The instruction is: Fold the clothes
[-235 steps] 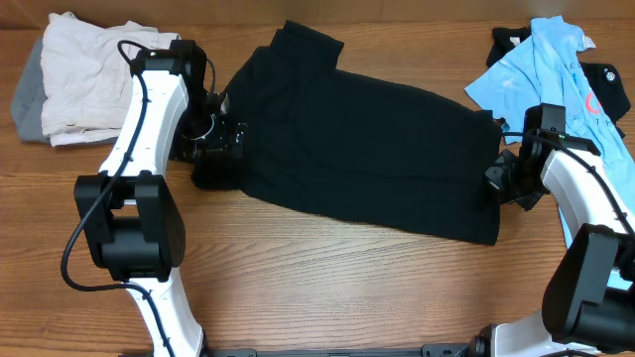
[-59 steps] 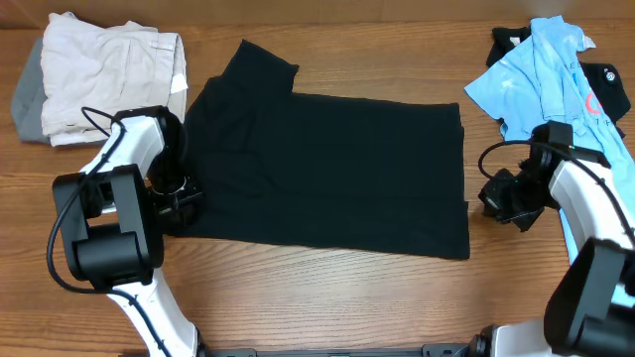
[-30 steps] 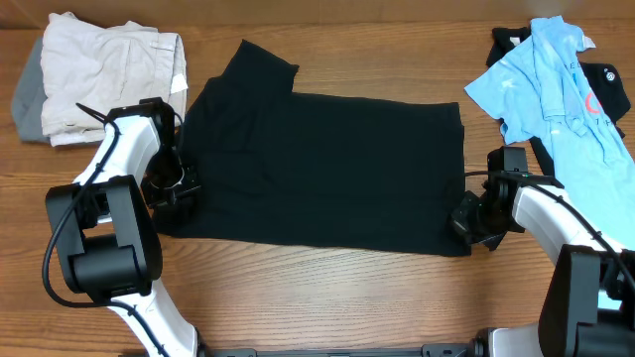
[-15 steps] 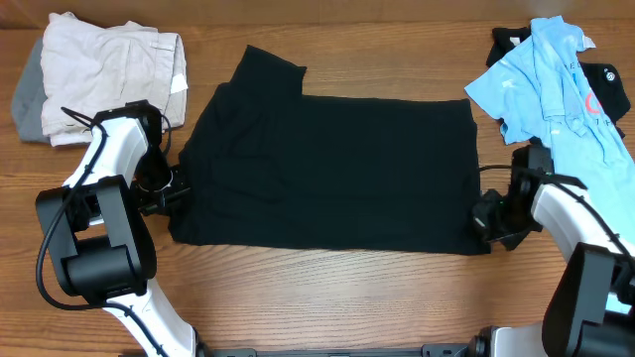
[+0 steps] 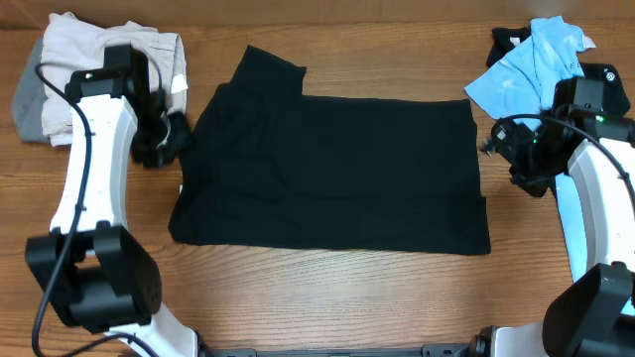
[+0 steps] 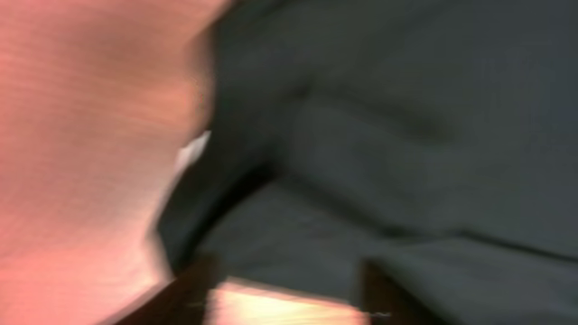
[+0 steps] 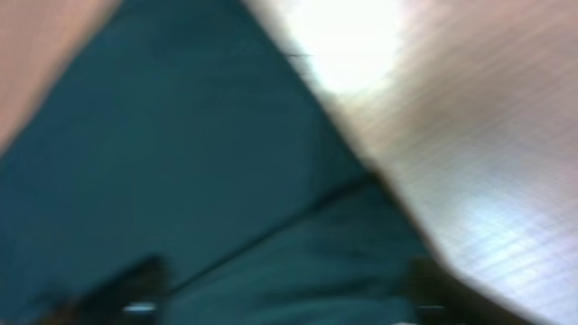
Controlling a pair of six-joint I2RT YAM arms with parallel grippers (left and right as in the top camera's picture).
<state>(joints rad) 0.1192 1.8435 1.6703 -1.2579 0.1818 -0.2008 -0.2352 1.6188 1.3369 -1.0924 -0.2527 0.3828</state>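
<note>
The clothes' large black shirt [image 5: 332, 164] lies spread flat in the middle of the wooden table [image 5: 327, 297], one sleeve sticking out at the back left. My left gripper [image 5: 171, 137] hovers just off the shirt's left edge, open and holding nothing. In the blurred left wrist view its gripper [image 6: 284, 305] shows bare wood between the fingers, with the black shirt [image 6: 406, 135] and a small white label [image 6: 191, 149] beyond. My right gripper [image 5: 502, 147] hangs open beside the shirt's right edge. The blurred right wrist view has the right gripper [image 7: 280, 298] spread wide over the dark shirt [image 7: 199, 153].
A beige garment [image 5: 94, 69] lies crumpled at the back left with a grey piece [image 5: 27, 99] under it. A light blue shirt [image 5: 541, 69] and another black garment [image 5: 607, 84] are heaped at the back right, close behind my right arm.
Both grippers were low at the shirt's front side edges, only the right one shut. The right one has opened and let go, and both have swung up and back. The shirt has stayed flat.
</note>
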